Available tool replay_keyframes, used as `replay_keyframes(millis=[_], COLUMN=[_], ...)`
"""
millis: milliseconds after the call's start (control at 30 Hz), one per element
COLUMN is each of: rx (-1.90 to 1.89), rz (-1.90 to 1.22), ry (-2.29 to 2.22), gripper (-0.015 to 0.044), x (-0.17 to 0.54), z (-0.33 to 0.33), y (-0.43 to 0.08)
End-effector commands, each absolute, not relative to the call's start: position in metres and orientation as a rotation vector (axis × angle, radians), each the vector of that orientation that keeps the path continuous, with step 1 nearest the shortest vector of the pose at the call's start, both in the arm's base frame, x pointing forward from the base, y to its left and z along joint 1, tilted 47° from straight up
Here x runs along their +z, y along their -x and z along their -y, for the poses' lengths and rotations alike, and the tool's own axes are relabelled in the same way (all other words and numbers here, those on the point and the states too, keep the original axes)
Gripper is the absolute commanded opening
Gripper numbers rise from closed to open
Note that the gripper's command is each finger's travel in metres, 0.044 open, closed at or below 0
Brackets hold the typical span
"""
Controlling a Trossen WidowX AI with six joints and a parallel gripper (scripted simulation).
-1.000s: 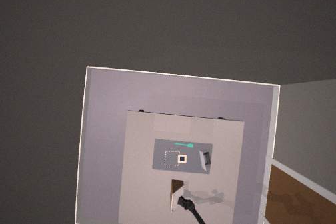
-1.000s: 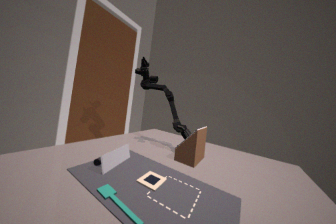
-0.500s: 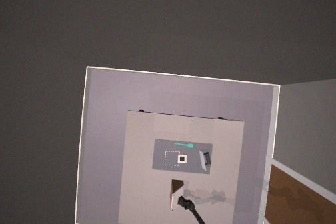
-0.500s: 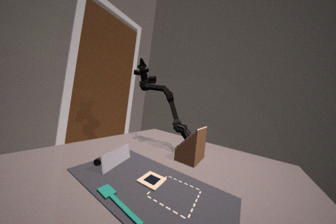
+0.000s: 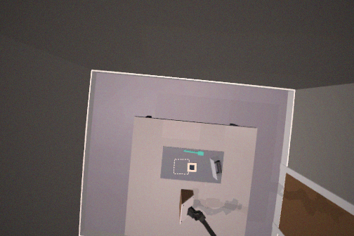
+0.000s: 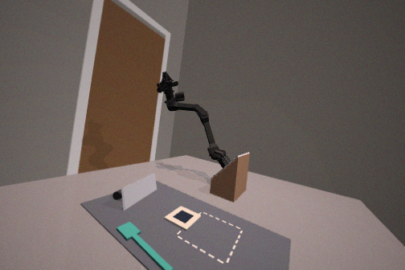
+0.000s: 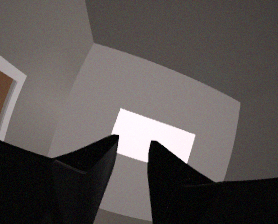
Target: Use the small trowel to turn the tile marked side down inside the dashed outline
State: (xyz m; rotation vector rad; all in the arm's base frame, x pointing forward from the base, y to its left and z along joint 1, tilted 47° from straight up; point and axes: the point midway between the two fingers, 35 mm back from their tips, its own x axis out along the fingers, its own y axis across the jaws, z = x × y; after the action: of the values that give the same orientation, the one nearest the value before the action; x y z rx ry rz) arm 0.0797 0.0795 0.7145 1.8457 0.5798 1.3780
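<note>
The cream tile (image 5: 192, 167) (image 6: 183, 216) lies flat on the grey mat (image 5: 166, 175) (image 6: 277, 246), its dark square facing up. It lies at one side of the dashed outline (image 6: 241, 230), over that edge. The teal trowel (image 5: 200, 153) (image 6: 128, 230) lies flat near the mat's long edge, apart from the tile. My gripper (image 6: 165, 75) (image 7: 134, 143) is raised high above the table, far from both. Its fingers stand partly open, with a gap and nothing between them. In the top view the gripper is not visible.
A pale upright panel (image 5: 213, 169) (image 6: 138, 191) stands on the mat, with a black cylinder (image 6: 117, 195) behind it. A brown block (image 6: 241, 179) with a white sloping face (image 5: 185, 207) stands on the table (image 5: 147, 139) near the mat as the arm's base.
</note>
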Motion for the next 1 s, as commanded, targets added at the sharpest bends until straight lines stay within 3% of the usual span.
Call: replay_keyframes(millis=[0,967], rx=[1.405,1.547], rz=[-0.656,-1.141], ry=[-1.997,-2.902], gripper=[0.0100,0.0100], x=[0.720,0.733], z=[-0.066,0.019], y=[-0.090,-0.174])
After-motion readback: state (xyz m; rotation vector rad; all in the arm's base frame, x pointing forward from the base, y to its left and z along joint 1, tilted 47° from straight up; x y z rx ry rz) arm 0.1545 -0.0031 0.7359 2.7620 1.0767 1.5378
